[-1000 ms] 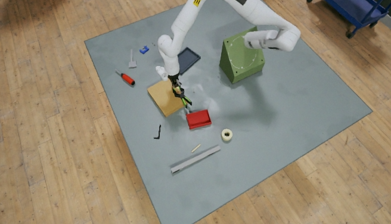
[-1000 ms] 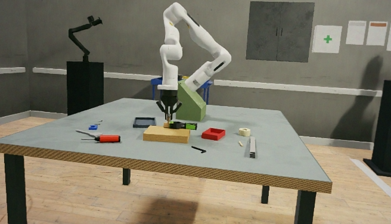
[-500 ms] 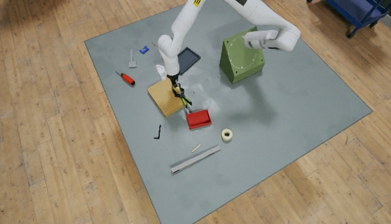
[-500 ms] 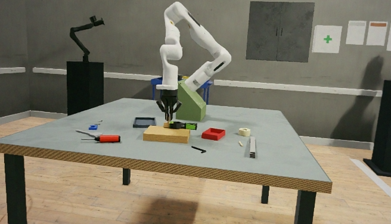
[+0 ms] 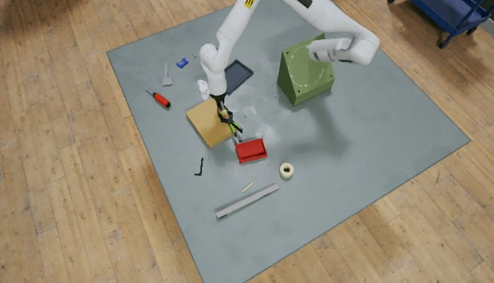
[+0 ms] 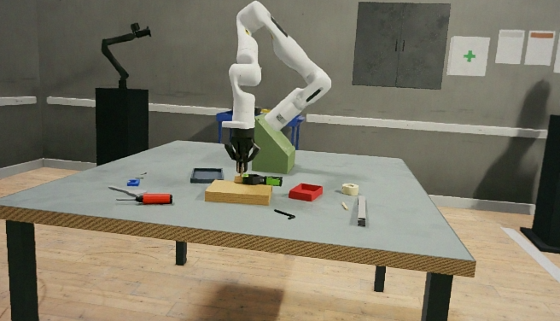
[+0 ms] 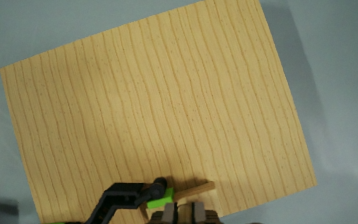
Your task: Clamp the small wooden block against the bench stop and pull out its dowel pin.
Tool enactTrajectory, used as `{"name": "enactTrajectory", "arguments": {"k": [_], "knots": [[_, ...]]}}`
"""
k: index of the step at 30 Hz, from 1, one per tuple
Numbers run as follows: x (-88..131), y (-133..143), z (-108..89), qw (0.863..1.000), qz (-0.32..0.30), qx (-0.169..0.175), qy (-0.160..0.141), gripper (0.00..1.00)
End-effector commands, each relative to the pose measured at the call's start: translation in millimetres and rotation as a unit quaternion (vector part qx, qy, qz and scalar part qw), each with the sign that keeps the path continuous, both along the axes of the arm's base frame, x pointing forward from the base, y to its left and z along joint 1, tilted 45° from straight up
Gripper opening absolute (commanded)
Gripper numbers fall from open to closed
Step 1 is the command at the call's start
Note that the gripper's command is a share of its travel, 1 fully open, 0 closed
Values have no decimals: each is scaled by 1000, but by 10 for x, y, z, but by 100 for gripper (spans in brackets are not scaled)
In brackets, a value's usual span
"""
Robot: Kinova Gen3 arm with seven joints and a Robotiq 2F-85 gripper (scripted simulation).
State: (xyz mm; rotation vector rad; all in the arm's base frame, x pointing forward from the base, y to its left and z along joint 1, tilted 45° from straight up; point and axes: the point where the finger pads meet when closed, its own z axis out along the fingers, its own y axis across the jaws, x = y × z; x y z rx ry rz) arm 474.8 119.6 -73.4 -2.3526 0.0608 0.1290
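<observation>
My gripper [image 5: 221,106] [image 6: 242,169] [image 7: 185,213] points down over the bench board [image 5: 206,123] [image 6: 238,193] [image 7: 150,110], shut on the dowel pin [image 7: 185,215]. The pin is upright between the fingertips, above the small wooden block [image 6: 237,179]. How deep it sits in its hole is hidden. The bench stop shows as a thin wooden strip beside the fingers. The black and green spring clamp [image 5: 236,126] [image 6: 273,181] [image 7: 122,195] has a green pad at the stop. Its handles stick out past the board's edge. The other jaw and the seam between block and stop are mostly hidden.
A red tray [image 5: 251,150] [image 6: 306,192] is beside the clamp handles. A dark tray [image 5: 239,76] [image 6: 207,175] is behind the board. A hex key [image 5: 200,167], pale stick [image 5: 248,187], grey bar [image 5: 246,202], tape roll [image 5: 288,168] and red screwdriver [image 5: 161,100] lie around.
</observation>
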Motion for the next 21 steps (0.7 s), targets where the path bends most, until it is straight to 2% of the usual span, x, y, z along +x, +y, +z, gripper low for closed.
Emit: {"name": "enactTrajectory", "arguments": {"k": [1,21], "knots": [[12,-12,8,1000,-17,-2,15,10],[12,-14,9,993,-86,-10,84,10]]}}
